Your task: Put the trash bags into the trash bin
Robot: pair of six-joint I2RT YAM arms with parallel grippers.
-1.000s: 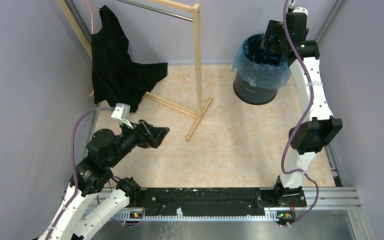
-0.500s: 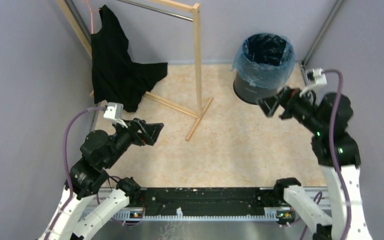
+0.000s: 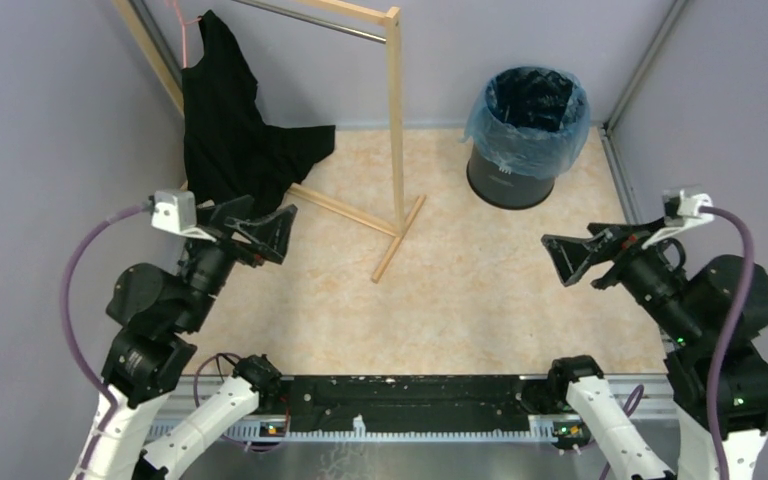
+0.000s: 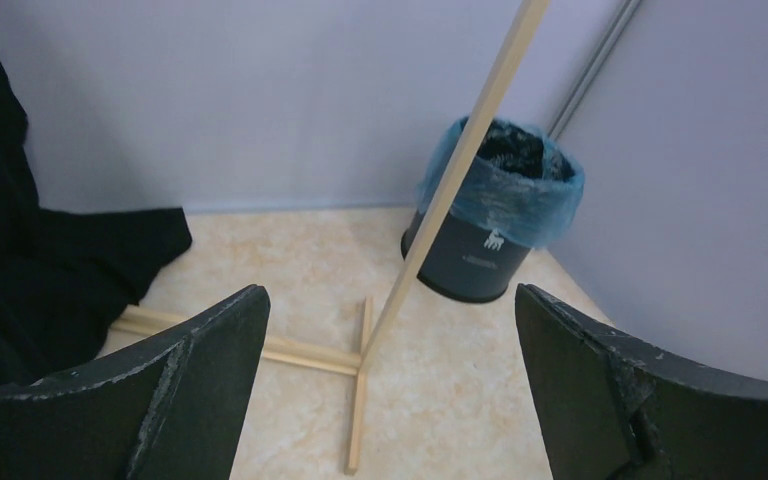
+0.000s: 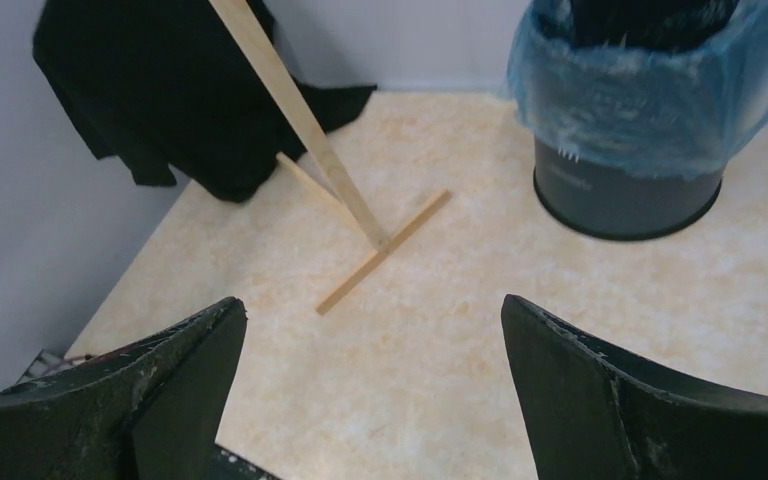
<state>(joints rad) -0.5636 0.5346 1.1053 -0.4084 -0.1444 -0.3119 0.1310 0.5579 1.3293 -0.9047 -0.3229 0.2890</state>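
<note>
Top external view: I see both arms low in the frame, with bare tan table [image 3: 460, 300] between them.
Left gripper [image 3: 263, 222]: lower left, fingers spread wide, nothing between them.
Right gripper [image 3: 588, 256]: lower right, fingers spread wide, holding nothing.
Trash bin [image 3: 508, 188]: upper right, upright and dark, well apart from both grippers.
Trash bags [image 3: 530, 143]: one light-blue bag lines the bin's mouth and folds down over its rim. The inside is too dark for me to tell how deep the bag reaches.
Left wrist view: a wooden rack [image 3: 396, 130] post crosses in front of the bin's left side. The white logo is too small to read.
Right wrist view: the bin's top is cut off by the upper edge.
Black garment [image 3: 230, 130]: upper left, hanging on the rack, its hem trailing onto the table.
</note>
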